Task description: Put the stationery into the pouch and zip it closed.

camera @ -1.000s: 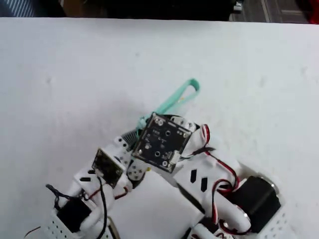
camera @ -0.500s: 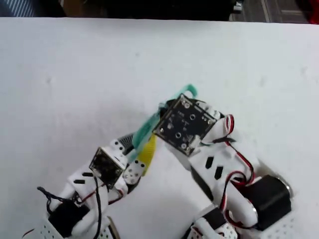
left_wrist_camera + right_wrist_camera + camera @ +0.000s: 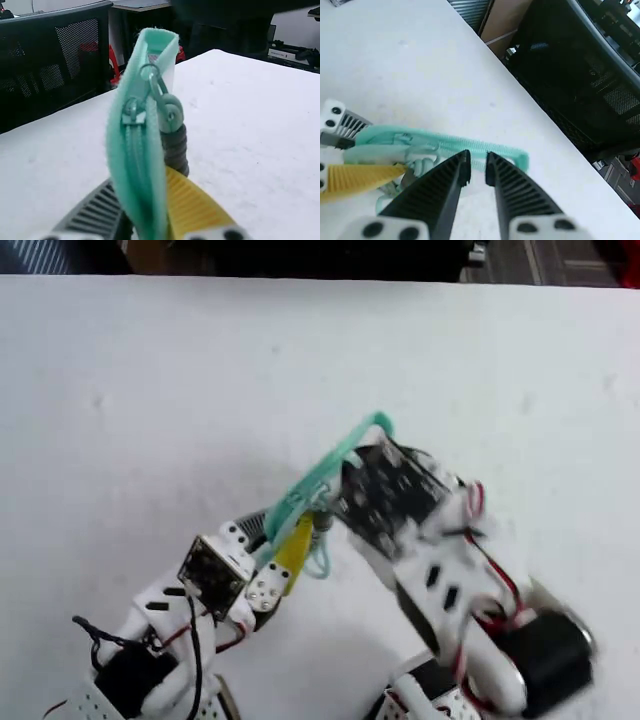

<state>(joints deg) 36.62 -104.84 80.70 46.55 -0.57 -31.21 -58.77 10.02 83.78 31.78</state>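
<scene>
The teal pouch (image 3: 322, 474) hangs off the table, tilted, with its zip edge (image 3: 131, 111) uppermost and the slider and ring pull near its held end. My left gripper (image 3: 288, 536) is shut on the pouch's lower end, between a yellow finger (image 3: 192, 205) and a grey ribbed finger (image 3: 92, 212). My right gripper (image 3: 476, 162) sits just beside the pouch (image 3: 455, 144), its black fingers a narrow gap apart with nothing between them. A teal pull cord (image 3: 318, 560) dangles below the pouch. In the high view the right arm's camera board (image 3: 392, 496) covers its fingers.
The white table (image 3: 150, 390) stretches wide and bare to the left and far side. Both arm bases crowd the near edge. Black mesh chairs (image 3: 580, 75) stand beyond the table's far edge.
My right arm has slid along the pouch toward its far right end and drawn back. The pouch has stayed at about the same height and tilt. My left gripper kept its hold.
</scene>
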